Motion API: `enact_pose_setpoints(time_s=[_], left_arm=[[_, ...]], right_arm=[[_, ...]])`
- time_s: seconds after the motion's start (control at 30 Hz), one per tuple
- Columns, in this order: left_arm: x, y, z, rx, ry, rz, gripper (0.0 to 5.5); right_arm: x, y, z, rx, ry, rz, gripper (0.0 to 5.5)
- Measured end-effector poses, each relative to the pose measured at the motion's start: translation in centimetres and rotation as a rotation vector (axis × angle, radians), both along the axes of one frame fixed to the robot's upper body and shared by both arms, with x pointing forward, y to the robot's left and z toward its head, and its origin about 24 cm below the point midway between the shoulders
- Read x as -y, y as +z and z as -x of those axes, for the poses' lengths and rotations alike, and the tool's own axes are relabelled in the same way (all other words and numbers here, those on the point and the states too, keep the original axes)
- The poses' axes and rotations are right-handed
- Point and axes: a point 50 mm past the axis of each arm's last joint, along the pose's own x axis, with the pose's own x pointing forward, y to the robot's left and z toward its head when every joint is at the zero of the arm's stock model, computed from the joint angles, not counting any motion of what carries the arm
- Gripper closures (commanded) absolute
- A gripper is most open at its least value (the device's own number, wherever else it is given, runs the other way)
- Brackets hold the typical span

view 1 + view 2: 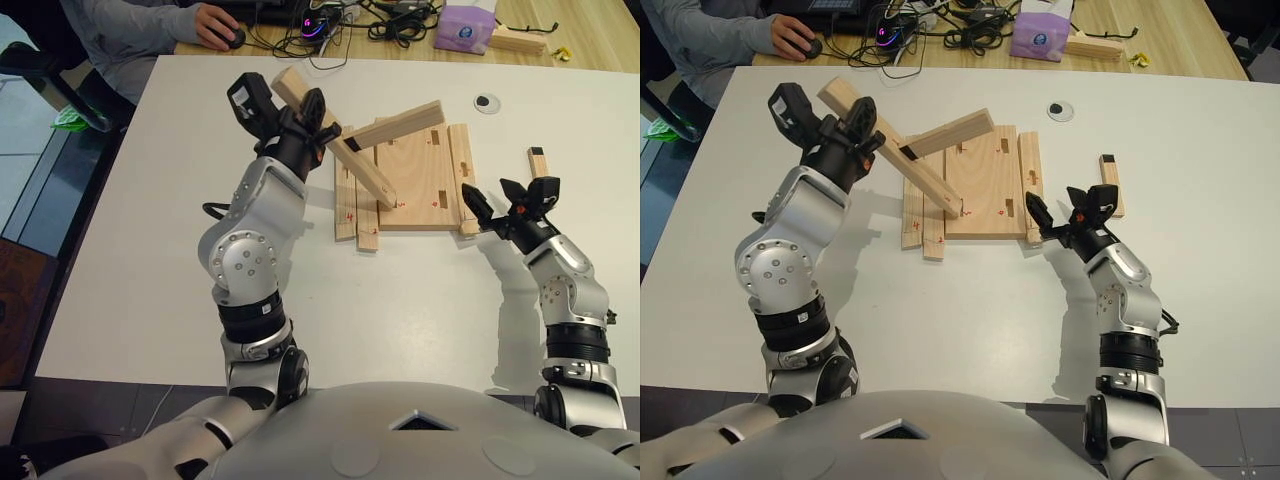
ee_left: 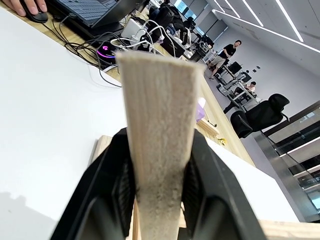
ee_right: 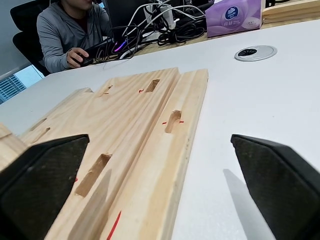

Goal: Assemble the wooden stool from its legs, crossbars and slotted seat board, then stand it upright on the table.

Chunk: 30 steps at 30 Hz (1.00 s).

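Leg (image 1: 362, 172) tilted, lower tip's seating unclear

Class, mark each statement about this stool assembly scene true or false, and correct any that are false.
1. The left claw is shut on a wooden leg. True.
2. The right claw holds a crossbar. False: it is open and empty, near the right edge of the seat board.
3. The stool stands upright. False: the seat board lies flat on the table.
4. A short wooden piece lies on the table, to the right of the seat board. True.
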Motion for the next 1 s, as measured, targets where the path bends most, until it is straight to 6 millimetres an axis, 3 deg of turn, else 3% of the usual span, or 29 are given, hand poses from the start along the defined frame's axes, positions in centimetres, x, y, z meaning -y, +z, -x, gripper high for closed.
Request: enact_pose_setpoints(time_s=[0.4, 0.73, 1.0], left_arm=[[0.7, -0.1, -0.3, -0.008, 0.014, -0.106, 4.47], [3.0, 0.3, -3.5, -0.023, 0.023, -0.249, 4.47], [4.1, 0.7, -4.7, 0.000, 0.015, -0.325, 4.47]], right_arm=[[-0.8, 0.0, 0.1, 0.010, 0.014, -0.008, 0.10], [-1.1, -0.8, 0.9, 0.009, 0.008, 0.014, 0.10], [-1.4, -1.4, 1.5, 0.015, 0.005, 0.047, 0.10]])
